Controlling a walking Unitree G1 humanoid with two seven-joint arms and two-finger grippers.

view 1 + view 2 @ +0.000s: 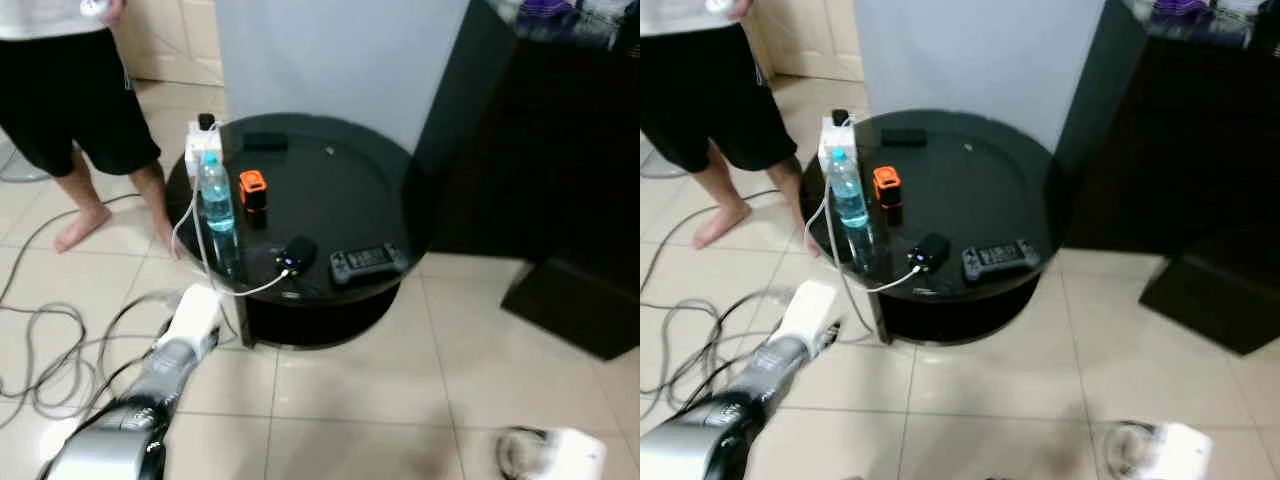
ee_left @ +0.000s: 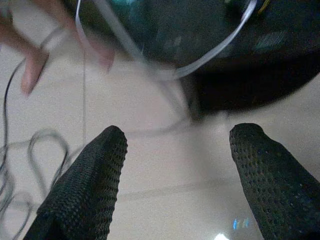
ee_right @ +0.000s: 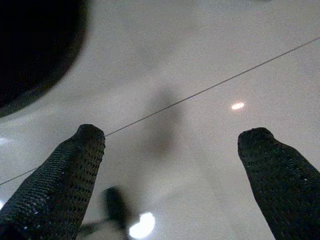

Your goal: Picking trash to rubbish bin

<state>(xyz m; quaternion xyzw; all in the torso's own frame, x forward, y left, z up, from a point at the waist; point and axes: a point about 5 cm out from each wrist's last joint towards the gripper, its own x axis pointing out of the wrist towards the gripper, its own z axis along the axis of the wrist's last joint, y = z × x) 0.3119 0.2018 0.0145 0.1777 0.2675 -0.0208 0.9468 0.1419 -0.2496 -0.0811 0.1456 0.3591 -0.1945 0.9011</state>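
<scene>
A clear plastic water bottle [image 1: 215, 200] with a blue label stands upright near the left edge of a round black table [image 1: 340, 195]. My left arm [image 1: 190, 325] reaches up from the lower left and ends just short of the table's rim, below the bottle. In the left wrist view the left gripper [image 2: 175, 137] is open over the floor tiles, facing the table edge and a white cable [image 2: 215, 47]. The right gripper [image 3: 172, 137] is open above bare tile, and the right arm [image 1: 550, 452] is a blur at the bottom right.
On the table lie an orange device [image 1: 252, 188], a black gadget [image 1: 295, 255] on a white cable, a remote [image 1: 368, 262] and a white power adapter [image 1: 203, 140]. A barefoot person [image 1: 70, 100] stands at left. Cables [image 1: 50, 350] loop on the floor. A dark cabinet [image 1: 560, 150] stands right.
</scene>
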